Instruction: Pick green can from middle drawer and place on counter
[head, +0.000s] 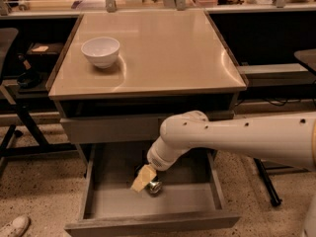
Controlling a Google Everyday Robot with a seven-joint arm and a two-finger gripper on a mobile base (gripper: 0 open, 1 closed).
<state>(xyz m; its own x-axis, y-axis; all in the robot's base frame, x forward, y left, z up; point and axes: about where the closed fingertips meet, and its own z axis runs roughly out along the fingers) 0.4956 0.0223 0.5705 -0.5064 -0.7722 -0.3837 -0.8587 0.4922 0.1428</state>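
Your end effector (144, 179) is down inside the open drawer (148, 210), roughly mid-floor and a touch toward 12 o'clock. It hangs off the wrist of the white arm (237, 139), which comes in from 3 o'clock and crosses over the drawer's right wall. The tan tip points down toward 7 o'clock.

The can (155, 186) is in the drawer, right at the end effector's 4 o'clock, and they're close enough that they look to be touching. All you really get is one shiny silver end and a dark bit of body behind it, since the rest is tucked behind the tip. It looks to be on its side, but I wouldn't swear to it. Whether the end effector is spread, pressed together or actually pinching the can, you can't tell from this angle.

Up top, the table (168, 53) has a white bowl (100, 51) sitting upright at about 10 o'clock, well apart from the can. Between the table and the open drawer there's a shut grey front (108, 128). A pale shoe (14, 227) pokes in at the view's 8 o'clock corner.
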